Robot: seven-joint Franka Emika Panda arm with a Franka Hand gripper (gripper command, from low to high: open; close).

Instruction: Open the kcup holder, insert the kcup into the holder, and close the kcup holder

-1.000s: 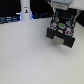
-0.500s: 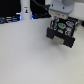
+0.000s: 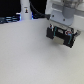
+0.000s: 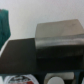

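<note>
The kcup holder [image 3: 63, 35] stands near the far edge of the white worktop [image 3: 30, 57], toward the corner on the exterior view's right. It is a black boxy unit, and its front is tilted toward the camera. The arm [image 3: 64, 10] hangs just above it, its white body covering the unit's top. The wrist view shows a grey block [image 4: 59, 40] beside a dark surface, all blurred. Whether the pincer is wide or narrow cannot be told. A white bottle-shaped object [image 3: 25, 10] stands at the far edge, well apart.
</note>
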